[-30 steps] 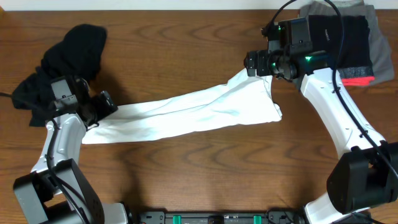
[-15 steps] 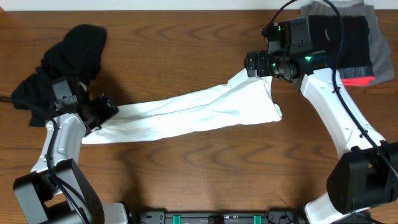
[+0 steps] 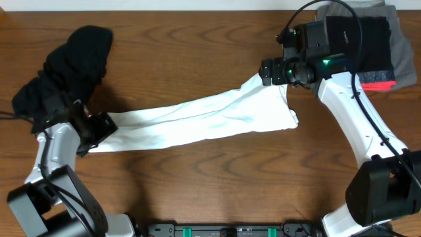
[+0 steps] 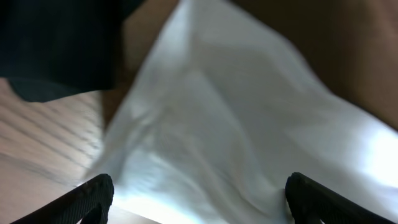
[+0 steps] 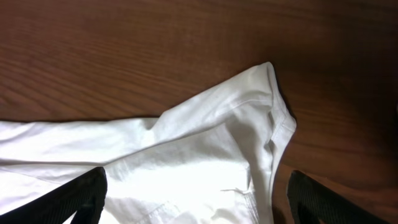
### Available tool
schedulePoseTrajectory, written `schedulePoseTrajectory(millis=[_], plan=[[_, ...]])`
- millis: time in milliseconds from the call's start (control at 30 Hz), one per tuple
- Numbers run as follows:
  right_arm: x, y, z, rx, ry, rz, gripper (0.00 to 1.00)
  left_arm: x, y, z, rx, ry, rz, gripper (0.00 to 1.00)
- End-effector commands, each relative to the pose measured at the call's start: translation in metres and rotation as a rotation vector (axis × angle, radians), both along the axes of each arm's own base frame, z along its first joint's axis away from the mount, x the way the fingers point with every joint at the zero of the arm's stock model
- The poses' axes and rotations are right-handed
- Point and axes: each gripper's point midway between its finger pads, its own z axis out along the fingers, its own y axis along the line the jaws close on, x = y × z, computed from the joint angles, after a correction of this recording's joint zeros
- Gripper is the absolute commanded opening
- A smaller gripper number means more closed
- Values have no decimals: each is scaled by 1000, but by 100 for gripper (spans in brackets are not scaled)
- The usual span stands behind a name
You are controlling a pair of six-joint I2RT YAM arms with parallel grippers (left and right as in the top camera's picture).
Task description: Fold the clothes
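White shirt looked soft, light, floppy; lay in long bunched strip. Best grab seemed end corners. Left gripper and right gripper gaped wide, held nothing.

Setting's pretty plain: a dark brown wood-grain worktop fills nearly the whole overhead shot, with the grain running side to side in wavy swirls. Along the far edge there's a thin pale strip, can't tell if it's wall or floor. Lighting's even, with soft shadows and a slight sheen on the wood.
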Motion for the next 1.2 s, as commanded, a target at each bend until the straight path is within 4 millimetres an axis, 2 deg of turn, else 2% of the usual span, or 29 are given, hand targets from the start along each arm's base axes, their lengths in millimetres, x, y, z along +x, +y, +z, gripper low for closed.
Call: schedulePoseTrajectory(millis=[0,133,233,533,733,900,1100,1167], plan=[[2,-3,3,-20,-12,23,90,-5,9,-14,-6,37,-21,89],[0,-7,0,-39,-1,16,90,-8,8,-29,-15,74,-70,89],[-3,-7,-2,-41,14,16,90,-2,9,-36,-21,61,-71,89],[-12,-9,-7,-49,57,16,89,27,24,-29,45,-59,-72,89],[-12,-9,-7,-49,57,16,89,28,17,-29,6,-72,-84,88],[-12,-9,-7,-50,58,16,89,27,3,-28,-60,-78,-103,72],[-11,-9,-7,-49,54,16,89,22,-5,-30,-91,-69,-143,66],[-11,-9,-7,-49,54,16,89,21,-6,-31,-90,-66,-151,57]])
